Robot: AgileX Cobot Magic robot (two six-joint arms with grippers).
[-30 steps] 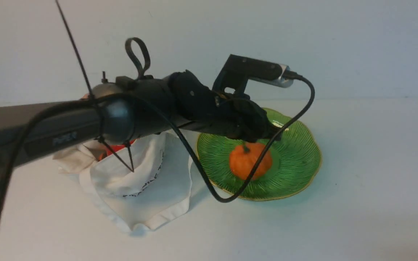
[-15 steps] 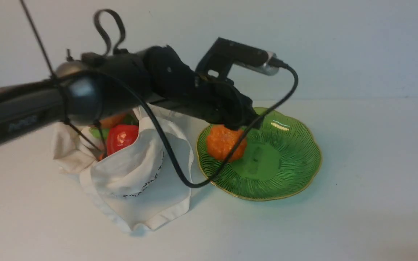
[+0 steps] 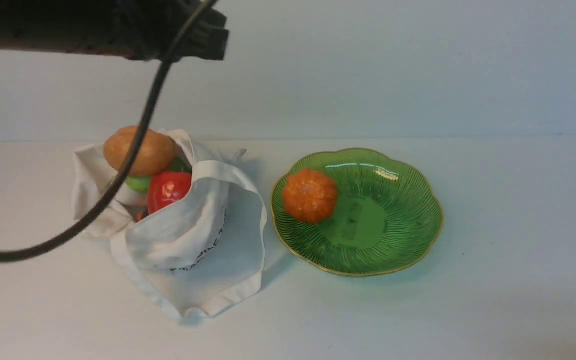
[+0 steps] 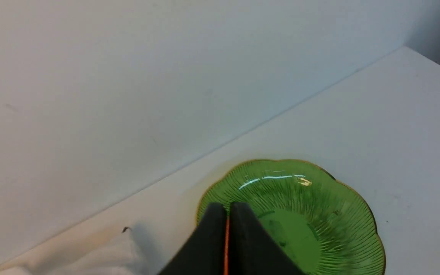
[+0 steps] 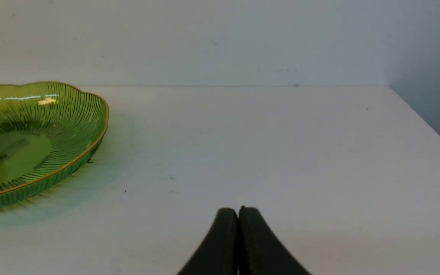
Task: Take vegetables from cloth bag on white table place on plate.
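The orange pumpkin (image 3: 310, 195) lies free on the left part of the green plate (image 3: 418, 235). To its left the white cloth bag (image 3: 188, 235) sits slumped open on the white table (image 3: 518, 250), holding a brown potato (image 3: 139, 150), a red pepper (image 3: 168, 190) and a green piece (image 3: 138, 183). My left arm (image 3: 118, 25) is raised high above the bag. My left gripper (image 4: 226, 208) is shut and empty, high to the left of the plate (image 4: 330, 214). My right gripper (image 5: 238, 210) is shut and empty over bare table, to the right of the plate (image 5: 90, 114).
A black cable (image 3: 133, 150) hangs from the left arm in front of the bag. A pale wall rises behind the table. The table's right edge (image 5: 426, 122) shows in the right wrist view.
The left arm has risen up and to the left, away from the plate, and its jaws have closed. The pumpkin has shifted from the plate's middle to its left part.
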